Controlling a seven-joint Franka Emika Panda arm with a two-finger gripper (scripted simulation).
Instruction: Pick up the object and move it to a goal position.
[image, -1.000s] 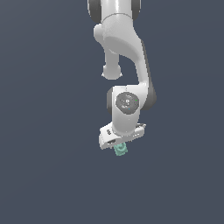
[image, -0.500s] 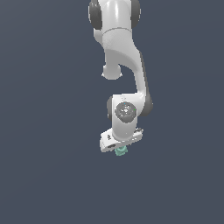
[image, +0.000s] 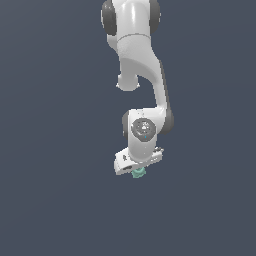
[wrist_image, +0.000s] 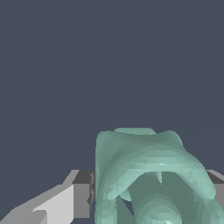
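Note:
The object (image: 138, 173) is a small mint-green lumpy piece that pokes out just below the white hand of the arm in the exterior view. My gripper (image: 137, 171) is open around it. In the wrist view the object (wrist_image: 148, 175) fills the lower middle, with a ringed round end facing the camera. A grey fingertip (wrist_image: 83, 192) is just beside its one side and another finger (wrist_image: 217, 186) shows at its other side. The object rests on the ground.
A plain dark blue-grey background surrounds the arm (image: 142, 85) in both views. No table, container or goal marker shows.
The arm has come down a little over the object, which has stayed at about the same spot in the exterior view. The grip has not yet shut on it.

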